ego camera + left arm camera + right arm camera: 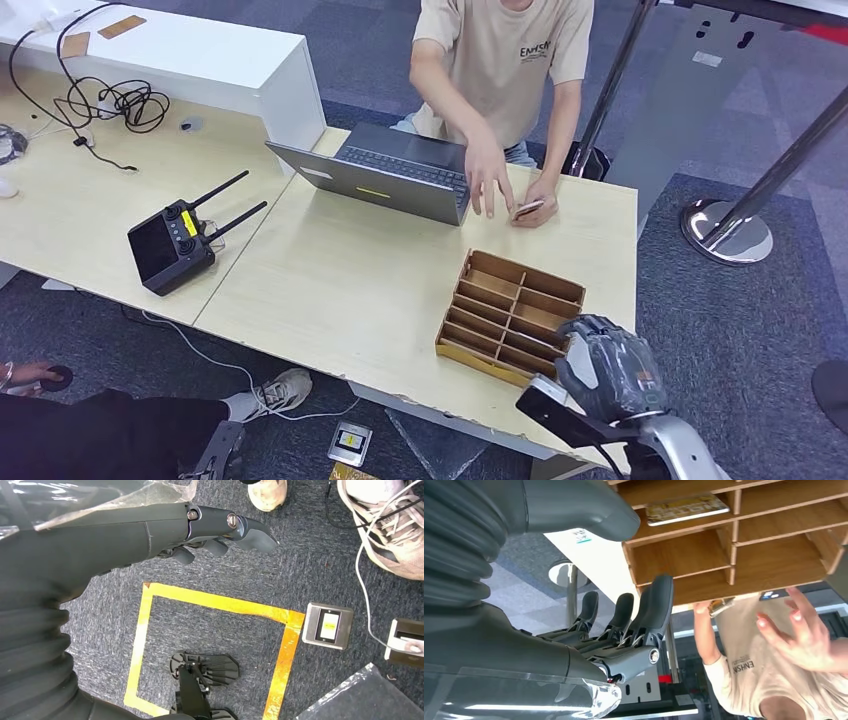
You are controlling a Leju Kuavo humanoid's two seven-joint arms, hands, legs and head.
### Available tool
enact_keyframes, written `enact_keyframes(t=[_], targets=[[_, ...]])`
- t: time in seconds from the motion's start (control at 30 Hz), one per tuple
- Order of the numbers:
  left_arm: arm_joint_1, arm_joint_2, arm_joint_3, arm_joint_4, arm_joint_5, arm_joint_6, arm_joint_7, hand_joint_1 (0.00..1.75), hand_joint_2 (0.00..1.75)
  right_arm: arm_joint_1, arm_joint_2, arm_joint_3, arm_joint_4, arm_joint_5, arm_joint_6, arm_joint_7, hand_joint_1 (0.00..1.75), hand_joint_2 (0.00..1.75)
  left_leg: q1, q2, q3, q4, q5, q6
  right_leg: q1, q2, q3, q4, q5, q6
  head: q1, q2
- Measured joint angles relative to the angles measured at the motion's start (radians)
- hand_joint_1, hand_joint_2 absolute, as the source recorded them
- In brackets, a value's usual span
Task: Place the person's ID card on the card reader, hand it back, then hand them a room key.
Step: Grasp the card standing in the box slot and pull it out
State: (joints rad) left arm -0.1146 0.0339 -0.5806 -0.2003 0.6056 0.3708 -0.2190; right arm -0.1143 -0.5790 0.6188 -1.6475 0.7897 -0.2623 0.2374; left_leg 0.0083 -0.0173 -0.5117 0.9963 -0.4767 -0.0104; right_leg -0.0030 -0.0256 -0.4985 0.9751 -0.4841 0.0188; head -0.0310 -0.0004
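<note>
Across the table a person in a beige shirt holds a small card in one hand at the table's far edge; their other hand hovers beside it. The same card appears past the tray in the right wrist view. A wooden divided tray lies near the table's front right. One compartment holds a yellowish card. My right hand hovers at the tray's near right corner, fingers spread and holding nothing. My left hand hangs over the carpet, holding nothing.
An open grey laptop sits in front of the person. A black remote controller with two antennas lies at the left. Cables trail over the far left table. A stanchion base stands to the right. Someone's shoe rests below the table edge.
</note>
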Motion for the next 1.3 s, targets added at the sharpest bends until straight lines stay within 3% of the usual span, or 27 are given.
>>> enact_keyframes(t=[0.13,0.67,0.87,1.3], targets=[[-0.001,0.0,0.0,0.0,-0.001,0.0,0.001,0.0,1.75,-0.012,0.013,0.003,0.004,0.0,-0.001,-0.012,0.8,1.75,0.0,0.0,0.0,0.0,0.0,0.0,0.0,0.0,0.0,0.0,0.0,0.0,0.0,0.0],[-0.011,-0.006,-0.006,0.0,-0.011,-0.002,0.017,0.0,1.75,-0.074,0.097,0.027,0.075,-0.016,-0.012,-0.071,1.01,1.75,0.0,0.0,-0.001,0.0,0.0,0.0,0.0,0.0,0.0,0.0,0.0,0.0,0.0,0.0],[-0.012,-0.009,-0.013,0.0,-0.013,-0.003,0.017,0.0,1.75,-0.093,0.124,0.027,0.123,-0.021,-0.019,-0.089,0.87,1.75,0.0,0.0,-0.001,0.0,0.0,0.0,0.0,0.0,-0.001,0.0,0.0,0.0,0.0,0.0],[-0.013,-0.012,-0.028,0.0,-0.017,-0.004,0.029,0.0,1.75,-0.099,0.152,0.027,0.247,-0.032,-0.033,-0.098,0.88,1.75,0.0,0.0,-0.001,0.0,0.0,0.0,0.0,0.0,-0.001,0.0,0.0,0.0,0.0,0.0]])
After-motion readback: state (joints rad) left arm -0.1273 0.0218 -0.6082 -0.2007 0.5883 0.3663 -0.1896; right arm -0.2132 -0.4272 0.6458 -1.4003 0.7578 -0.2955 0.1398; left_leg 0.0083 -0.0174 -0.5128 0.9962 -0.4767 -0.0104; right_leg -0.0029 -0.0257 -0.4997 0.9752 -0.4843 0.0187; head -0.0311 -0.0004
